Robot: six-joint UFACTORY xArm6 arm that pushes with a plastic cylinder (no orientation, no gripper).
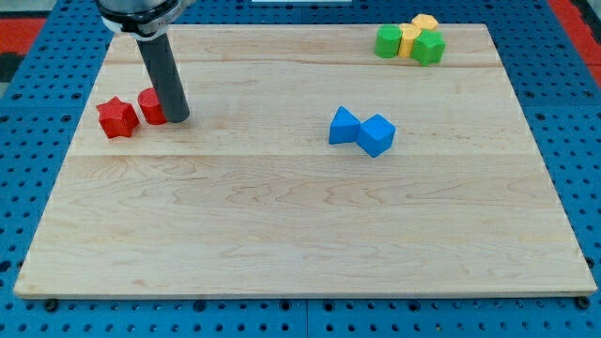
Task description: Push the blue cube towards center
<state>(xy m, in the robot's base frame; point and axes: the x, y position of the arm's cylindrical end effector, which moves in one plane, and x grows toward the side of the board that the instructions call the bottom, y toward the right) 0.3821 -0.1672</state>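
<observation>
Sitting at three o'clock, well apart from my tip [178, 119], the blue cube [377, 135] shows a corner toward six; no claw shows.

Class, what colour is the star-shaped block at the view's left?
Red star block; the camera view shows it.

Wooden board [282, 216] under scattered coloured blocks [362, 130]

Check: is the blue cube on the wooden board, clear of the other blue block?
On the wooden board, yes. Not clear: the blue cube touches the other blue block on the view's left. My tip is beside the red blocks.
</observation>
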